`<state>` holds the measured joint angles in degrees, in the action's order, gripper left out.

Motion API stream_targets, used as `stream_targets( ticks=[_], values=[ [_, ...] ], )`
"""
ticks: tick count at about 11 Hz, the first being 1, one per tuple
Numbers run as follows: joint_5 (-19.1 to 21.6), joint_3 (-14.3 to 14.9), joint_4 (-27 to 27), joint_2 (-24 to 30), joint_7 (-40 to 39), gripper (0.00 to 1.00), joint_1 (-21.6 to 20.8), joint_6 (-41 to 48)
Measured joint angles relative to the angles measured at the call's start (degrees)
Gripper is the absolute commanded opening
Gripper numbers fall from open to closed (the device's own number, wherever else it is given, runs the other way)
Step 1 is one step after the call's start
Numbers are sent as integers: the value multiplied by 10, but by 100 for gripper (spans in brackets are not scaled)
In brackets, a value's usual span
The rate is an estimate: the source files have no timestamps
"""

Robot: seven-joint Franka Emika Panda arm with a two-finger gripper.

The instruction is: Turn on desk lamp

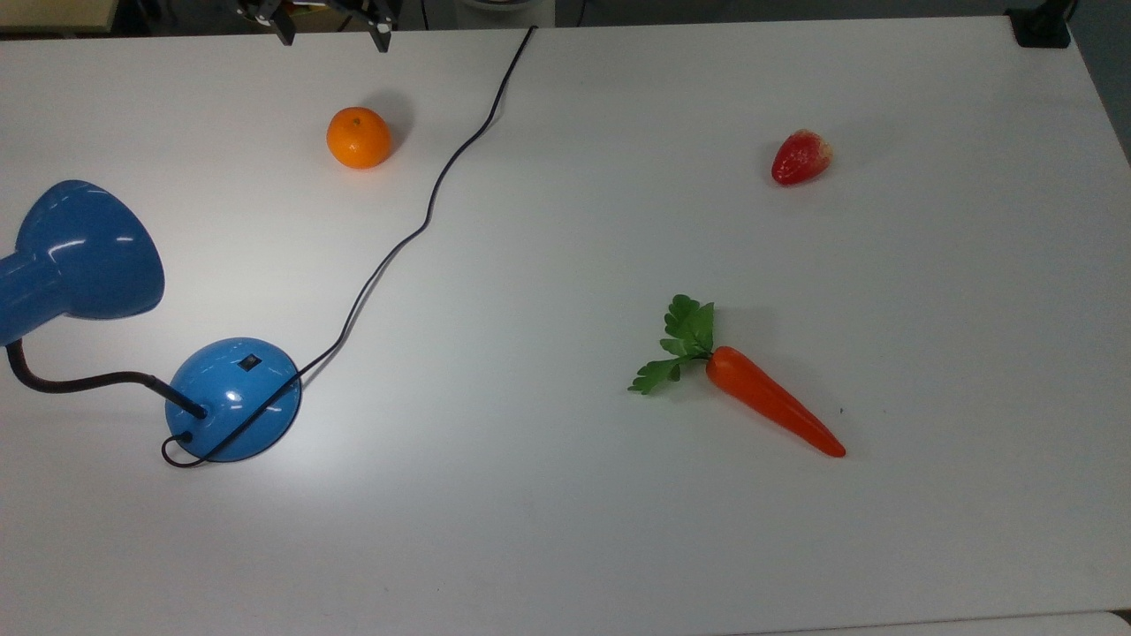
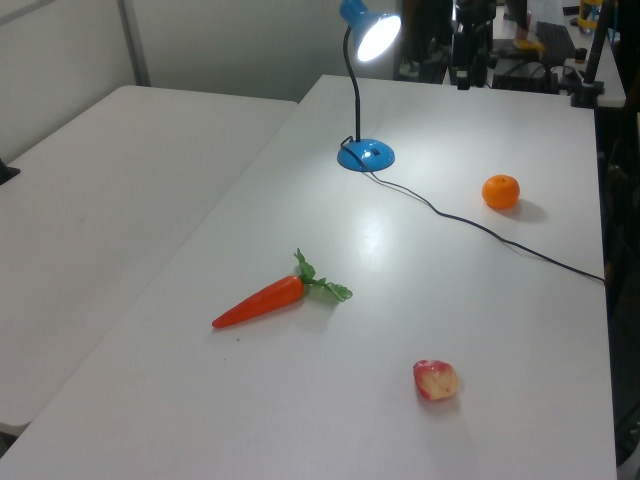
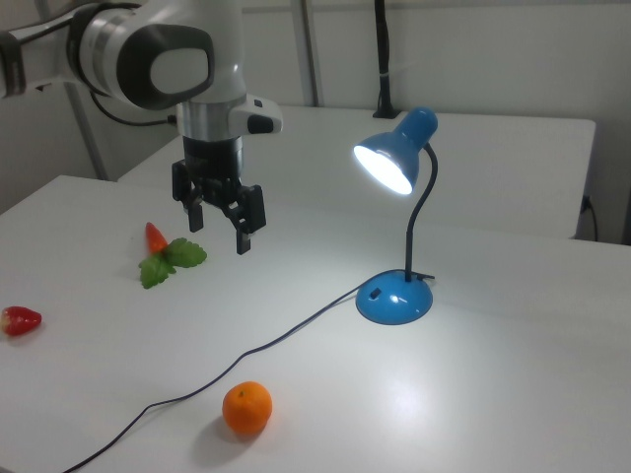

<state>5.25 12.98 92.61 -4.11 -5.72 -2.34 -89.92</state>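
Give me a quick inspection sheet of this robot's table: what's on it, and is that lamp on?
Surface: white table, bare apart from the items below.
Job's things: blue desk lamp, upright, bulb lit, bright patch beside its base.
Clutter: orange, strawberry, carrot, lying apart from each other.
Grippers: gripper open, holding nothing, raised above the table.
Cables: black cord from the lamp base to the table's far edge.
Surroundings: another white table alongside.

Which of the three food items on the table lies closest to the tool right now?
The orange, lying on the same side of the black cord as the lamp base. The open tool hangs above it; the strawberry and carrot lie far off.
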Motion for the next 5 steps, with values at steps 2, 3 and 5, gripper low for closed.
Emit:
stream_targets(
  ticks=[2,3,5],
  values=[
    [0,6,4,15,-17,100,0,16],
    [0,8,6,18,-21,100,0,16],
    [0,11,7,19,-22,100,1,16]
  ],
)
